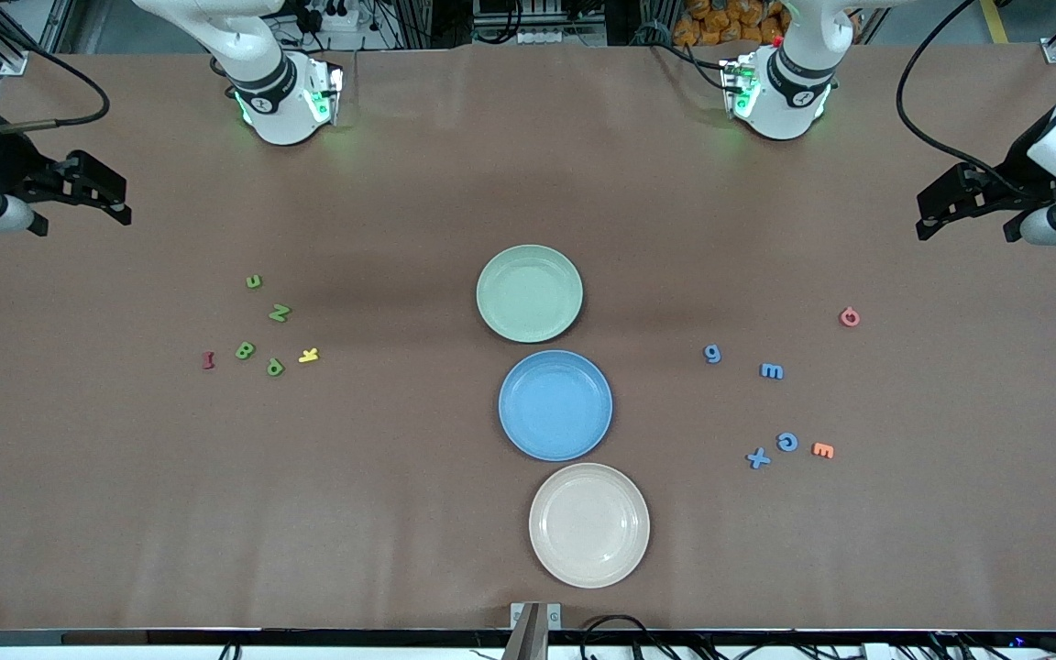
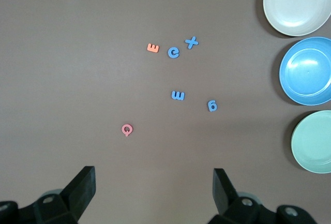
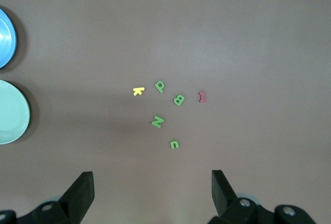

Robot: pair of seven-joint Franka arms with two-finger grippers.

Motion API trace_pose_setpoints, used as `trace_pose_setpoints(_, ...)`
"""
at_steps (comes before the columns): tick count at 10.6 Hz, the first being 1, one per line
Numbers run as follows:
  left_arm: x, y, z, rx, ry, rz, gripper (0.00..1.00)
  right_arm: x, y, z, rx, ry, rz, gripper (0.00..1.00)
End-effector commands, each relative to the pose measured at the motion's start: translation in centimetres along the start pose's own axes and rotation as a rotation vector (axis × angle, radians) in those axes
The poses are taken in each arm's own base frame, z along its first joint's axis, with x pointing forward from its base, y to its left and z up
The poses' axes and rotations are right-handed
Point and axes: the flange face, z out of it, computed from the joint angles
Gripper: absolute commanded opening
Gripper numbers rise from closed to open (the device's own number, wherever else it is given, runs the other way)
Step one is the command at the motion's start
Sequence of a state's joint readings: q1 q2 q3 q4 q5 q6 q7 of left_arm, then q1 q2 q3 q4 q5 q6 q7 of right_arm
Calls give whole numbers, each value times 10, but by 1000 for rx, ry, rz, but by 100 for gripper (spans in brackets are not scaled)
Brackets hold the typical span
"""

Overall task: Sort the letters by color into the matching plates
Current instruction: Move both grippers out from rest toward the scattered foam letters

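Plates sit in a row down the middle of the table, and we count three: a green plate farthest from the front camera, a blue plate just beside it, and a cream plate nearest the camera. We count four green letters toward the right arm's end of the table: a small one, an N, a B and a P. A red letter and a yellow letter lie beside them. We count four blue letters toward the left arm's end: a g, an m, a G and an X. An orange letter lies just beside the G, and a pink letter lies farther from the camera. No letter is in a plate. The right gripper hangs in the air over its end of the table, jaws wide apart and holding nothing. The left gripper hangs over its own end the same way, jaws wide apart too.
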State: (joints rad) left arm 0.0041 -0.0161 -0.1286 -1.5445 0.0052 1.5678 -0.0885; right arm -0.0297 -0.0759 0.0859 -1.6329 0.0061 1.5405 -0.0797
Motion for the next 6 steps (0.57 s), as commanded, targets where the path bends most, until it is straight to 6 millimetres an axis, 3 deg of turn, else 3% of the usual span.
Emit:
trace_pose_setpoints(1, -3, -1, -4, -19, -9, 15, 100, 2, -2, -6, -2, -10, -7, 100)
trace_pose_setpoints(4, -2, 0, -3, -18, -9, 15, 100, 2, -3, -4, -2, -16, -5, 100)
trace_pose_setpoints(6, -2, 2, -2, -18, -12, 6, 100, 2, -8, 13, 0, -49, -11, 100)
